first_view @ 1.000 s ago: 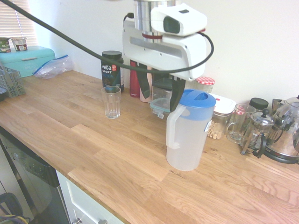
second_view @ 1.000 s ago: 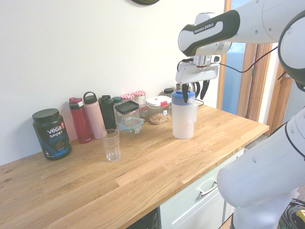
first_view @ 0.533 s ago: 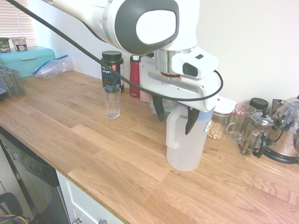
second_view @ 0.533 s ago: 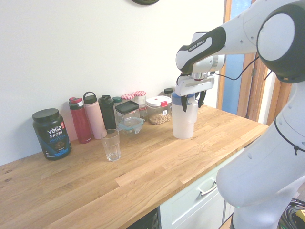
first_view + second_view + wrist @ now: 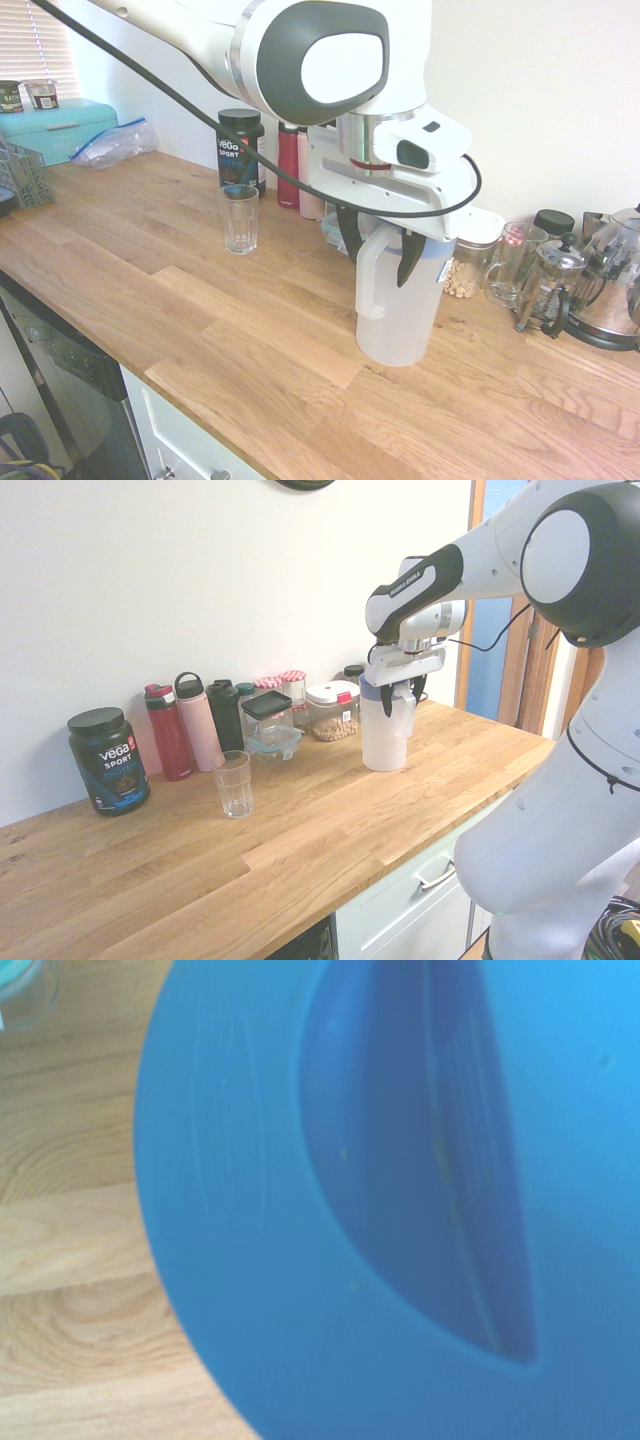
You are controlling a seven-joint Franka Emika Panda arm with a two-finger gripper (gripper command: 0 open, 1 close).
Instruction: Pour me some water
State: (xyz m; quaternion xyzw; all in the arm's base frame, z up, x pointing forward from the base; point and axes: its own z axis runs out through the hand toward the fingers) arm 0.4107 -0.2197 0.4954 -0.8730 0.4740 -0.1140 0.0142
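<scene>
Jaws (image 5: 378,274) are parted, one dark finger on either side of the upper handle of the water pitcher (image 5: 396,320); whether either finger touches the handle cannot be firmly established from these angles. The pitcher stands upright on the wooden bench (image 5: 230,350), its translucent body resting on the surface. Its blue lid (image 5: 240,1290) fills most of the wrist view, with a recessed portion visible; from outside, the lid is largely hidden beneath the white gripper body. One clear drinking glass (image 5: 235,785) stands upright on the bench, well apart from the pitcher, with its mouth uncovered. Near the glass, along the wall, are a black Vega Sport tub (image 5: 108,762), a red bottle (image 5: 168,734), a pink bottle (image 5: 199,725) and a dark shaker (image 5: 226,718). Between these bottles and the pitcher sit small clear food containers (image 5: 270,726), jars with red-checked lids (image 5: 293,690), and a white-lidded container (image 5: 333,715) holding light brown pieces. On the pitcher's other side, the first exterior view records a glass mug (image 5: 508,268), a French press (image 5: 550,285) and a silver kettle (image 5: 612,285).
</scene>
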